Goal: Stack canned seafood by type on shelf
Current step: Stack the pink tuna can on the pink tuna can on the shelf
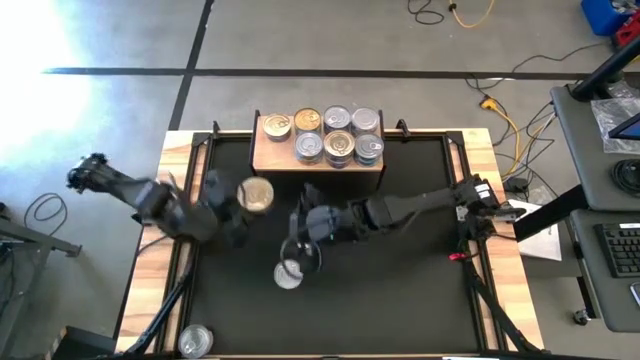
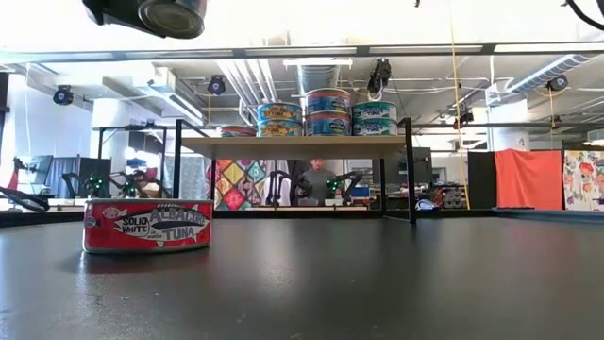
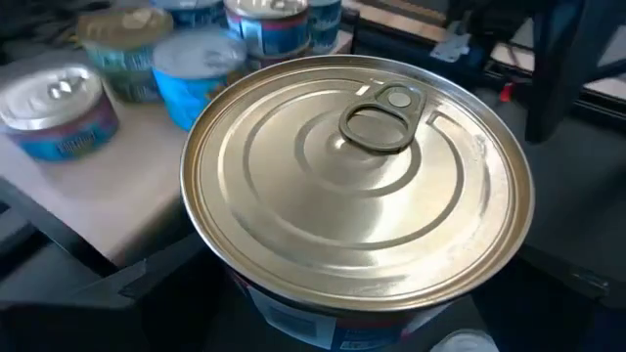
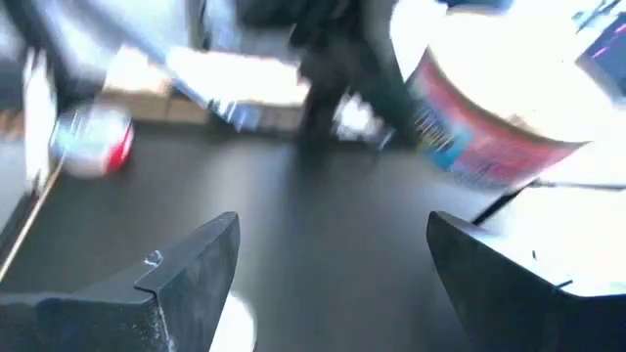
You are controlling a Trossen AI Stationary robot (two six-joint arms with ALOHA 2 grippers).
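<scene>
The wooden shelf point(image 1: 265, 155) stands at the table's far edge with several tins point(image 1: 337, 135) on it, some stacked two high point(image 2: 327, 111). My left gripper point(image 1: 238, 205), left of centre, is shut on a gold-lidded tin point(image 1: 256, 194) that fills the left wrist view point(image 3: 357, 186). My right gripper point(image 1: 300, 240) hangs open at mid-table with nothing between its fingers point(image 4: 333, 264). Just nearer than it, a silver-lidded tin with a red tuna label point(image 1: 288, 272) point(image 2: 147, 227) rests on its base on the black tabletop. My left gripper holds the gold-lidded tin low on its side wall point(image 3: 293, 318); the tin itself hides the fingers. The gripper comes at it from the table's left, slanting down. The tin sits level, lid up, lifted clear of the table in front of the shelf.
Another silver-lidded tin point(image 1: 195, 340) lies on the black tabletop at its near left corner. Black tabletop point(image 1: 400, 290) spreads to the right and near side. The two grippers are close together at mid-table. Black posts point(image 1: 401, 128) flank the shelf.
</scene>
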